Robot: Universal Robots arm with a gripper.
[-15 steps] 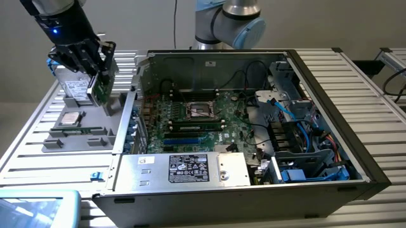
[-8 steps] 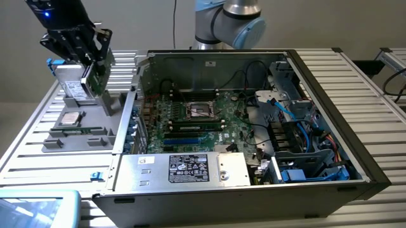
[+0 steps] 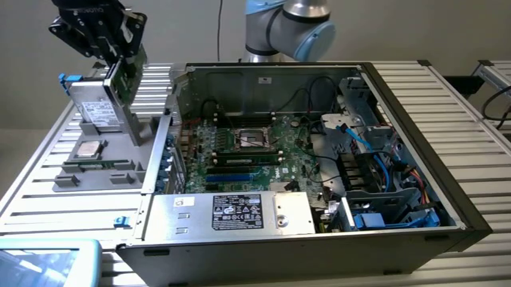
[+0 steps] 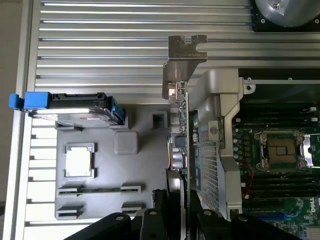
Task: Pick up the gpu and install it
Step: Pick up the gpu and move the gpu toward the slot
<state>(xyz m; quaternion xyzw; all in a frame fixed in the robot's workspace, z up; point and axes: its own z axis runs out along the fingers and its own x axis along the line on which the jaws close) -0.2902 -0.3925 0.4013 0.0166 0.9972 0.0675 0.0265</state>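
My gripper (image 3: 112, 57) is at the upper left of the exterior view, above the grey holder tray (image 3: 96, 176). It is shut on the gpu (image 3: 124, 89), which stands upright on edge between the fingers. In the wrist view the gpu (image 4: 183, 130) appears edge-on, with its silver bracket (image 4: 184, 55) at the far end and a finger (image 4: 159, 202) on each side of the gripper (image 4: 181, 210). The card sits between the tray and the open computer case (image 3: 375, 78). I cannot tell whether its lower edge touches the tray.
On the tray, a silver hard drive (image 3: 96, 110) with blue clips stands upright beside a processor chip (image 3: 88, 149). The case holds the green motherboard (image 3: 248, 149), blue cables (image 3: 359, 134) and a power supply (image 3: 231, 212). Everything rests on a ribbed aluminium table (image 3: 471, 131).
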